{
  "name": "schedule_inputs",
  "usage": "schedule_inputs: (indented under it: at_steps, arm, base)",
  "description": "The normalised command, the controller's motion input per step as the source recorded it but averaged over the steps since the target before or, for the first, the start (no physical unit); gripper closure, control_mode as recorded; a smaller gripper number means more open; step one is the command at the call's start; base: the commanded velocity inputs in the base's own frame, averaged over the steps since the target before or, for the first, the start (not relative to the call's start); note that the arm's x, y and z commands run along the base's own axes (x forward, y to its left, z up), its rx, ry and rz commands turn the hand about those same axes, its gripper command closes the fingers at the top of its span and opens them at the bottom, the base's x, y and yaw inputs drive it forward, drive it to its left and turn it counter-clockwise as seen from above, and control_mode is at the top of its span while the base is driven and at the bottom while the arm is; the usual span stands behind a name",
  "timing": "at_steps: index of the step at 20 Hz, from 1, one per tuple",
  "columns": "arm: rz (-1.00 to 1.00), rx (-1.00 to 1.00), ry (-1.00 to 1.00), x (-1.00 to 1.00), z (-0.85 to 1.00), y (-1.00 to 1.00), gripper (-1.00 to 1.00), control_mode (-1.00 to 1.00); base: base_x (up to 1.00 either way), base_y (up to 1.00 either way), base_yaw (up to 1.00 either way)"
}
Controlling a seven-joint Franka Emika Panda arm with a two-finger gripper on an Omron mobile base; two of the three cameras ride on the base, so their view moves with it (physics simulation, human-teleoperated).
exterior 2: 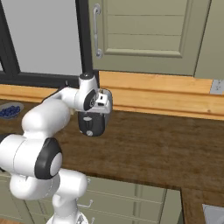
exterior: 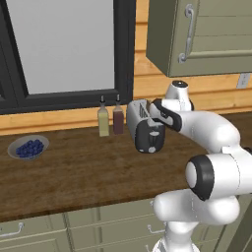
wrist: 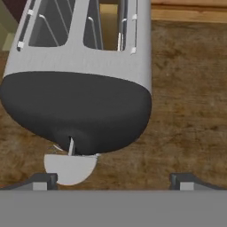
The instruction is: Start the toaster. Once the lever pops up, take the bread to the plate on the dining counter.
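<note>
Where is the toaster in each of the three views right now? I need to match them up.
Left base view: toaster at centre, right of the two bottles, partly behind the arm.
Right base view: toaster left of centre, under the robot's hand.
Hand view: toaster across the upper left, seen from above, black end panel nearest.
Shared landmark: the wooden counter it stands on.

You're looking at a chunky glossy white arm (exterior: 216, 162) w/ fat rounded links, dark grey/black bands at the joints, a round white cap w/ dark center up top by the wrist, and two small dark finger tips (wrist: 44, 181) w/ lighter grey pads, no cables visible tbh.
</note>
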Motion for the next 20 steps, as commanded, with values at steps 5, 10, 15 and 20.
schedule_inputs:
  at_steps: [5, 10, 15, 20]
  arm:
    - [-0.01, 0.00, 0.00, 0.11, -0.07, 0.00, -1.00, -1.00]
    - [0.00, 0.00, 0.00, 0.00, -0.22, 0.00, -1.00, -1.00]
    - [0.00, 0.00, 0.00, 0.00, -0.25, 0.00, -1.00, -1.00]
    - [0.00, 0.00, 0.00, 0.00, -0.23, 0.00, -1.00, -1.00]
  base:
    - [0.00, 0.00, 0.00]
    - [0.00, 0.00, 0.00]
    - [0.00, 0.00, 0.00]
    - [0.00, 0.00, 0.00]
